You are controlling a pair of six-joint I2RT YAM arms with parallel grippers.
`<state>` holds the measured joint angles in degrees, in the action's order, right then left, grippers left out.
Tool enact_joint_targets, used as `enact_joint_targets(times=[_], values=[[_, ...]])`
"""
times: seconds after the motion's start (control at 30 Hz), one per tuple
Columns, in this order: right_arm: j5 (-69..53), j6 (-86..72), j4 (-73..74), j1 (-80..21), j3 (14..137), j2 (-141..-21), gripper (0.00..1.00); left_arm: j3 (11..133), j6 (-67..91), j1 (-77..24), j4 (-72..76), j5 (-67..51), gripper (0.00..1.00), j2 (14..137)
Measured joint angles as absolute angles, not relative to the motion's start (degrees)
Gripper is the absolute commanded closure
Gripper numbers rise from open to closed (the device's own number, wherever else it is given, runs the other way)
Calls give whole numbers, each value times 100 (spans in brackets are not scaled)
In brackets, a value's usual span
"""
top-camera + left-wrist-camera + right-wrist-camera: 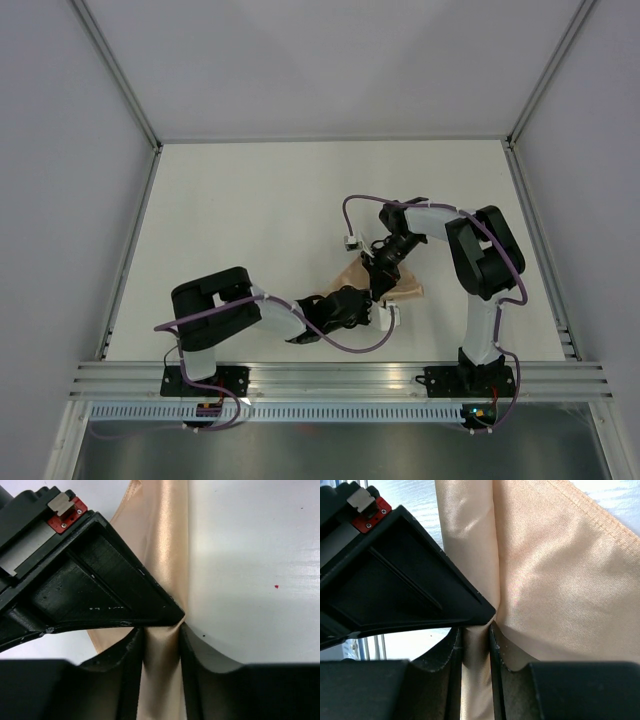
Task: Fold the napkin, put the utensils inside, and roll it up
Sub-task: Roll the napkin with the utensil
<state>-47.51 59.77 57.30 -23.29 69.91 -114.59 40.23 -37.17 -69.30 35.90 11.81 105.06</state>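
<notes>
The peach-orange napkin [407,289] lies bunched on the white table between the two arms, partly rolled into a narrow tube. In the left wrist view that tube [167,555] runs straight up from between my left gripper [160,630], whose two fingers press on it from both sides. In the right wrist view the tube passes between my right gripper [476,630], shut on it, with a flat hemmed flap of napkin [555,575] spreading to the right. From above, the left gripper [368,308] and right gripper [381,282] meet over the cloth. The utensils are hidden.
White table [260,220] with enclosure walls on three sides and metal frame posts at the back corners. An aluminium rail [340,378] carrying both arm bases runs along the near edge. Purple cables loop off both arms. A small red speck [276,586] marks the table.
</notes>
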Motion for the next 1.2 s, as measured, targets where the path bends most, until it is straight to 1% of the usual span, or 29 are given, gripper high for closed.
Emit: enact_joint_targets(times=[0.03,0.07,0.1,0.13,0.17,0.2,0.23,0.27,0.33,0.37,0.47,0.67,0.93,1.07,1.2], values=[[-4753,5977,5743,-2324,6995,-11467,100,4045,-3719,-6943,3546,1177,73,10519],[-4755,5977,5756,-2318,6997,-11472,100,4073,-3721,-6947,3503,1170,77,10534],[-4762,5975,5769,-2309,7002,-11478,100,4106,-3726,-6947,3433,1162,85,10541],[-4770,5975,5774,-2300,7004,-11483,99,4141,-3723,-6947,3347,1142,88,10541],[-4766,5972,5778,-2294,7004,-11485,94,4174,-3726,-6947,3264,1122,90,10541],[-4764,5966,5782,-2287,7004,-11485,89,4206,-3726,-6947,3183,1094,97,10538],[-4759,5959,5784,-2281,7004,-11485,84,4250,-3715,-6945,3098,1068,98,10538],[-4751,5946,5789,-2272,7004,-11480,73,4287,-3712,-6938,3017,1039,98,10534],[-4744,5909,5791,-2259,7002,-11459,65,4370,-3682,-6912,2840,958,98,10523],[-4711,5876,5789,-2261,6991,-11428,58,4410,-3658,-6884,2773,878,98,10516],[-4539,5826,5776,-2265,6941,-11238,48,4536,-3470,-6788,2574,585,98,10506],[-4294,5699,5614,-2067,6945,-10722,44,4661,-2956,-6536,2373,-56,98,10492],[-4307,5089,4987,-1055,6904,-9533,44,4814,-2071,-6071,2161,-1140,98,10492],[-4272,4952,4383,-537,6261,-8665,43,5028,-1566,-5712,1925,-1872,98,10617],[-4202,4919,3830,-532,5076,-7417,39,5369,-1142,-5374,1570,-2589,98,10842]])
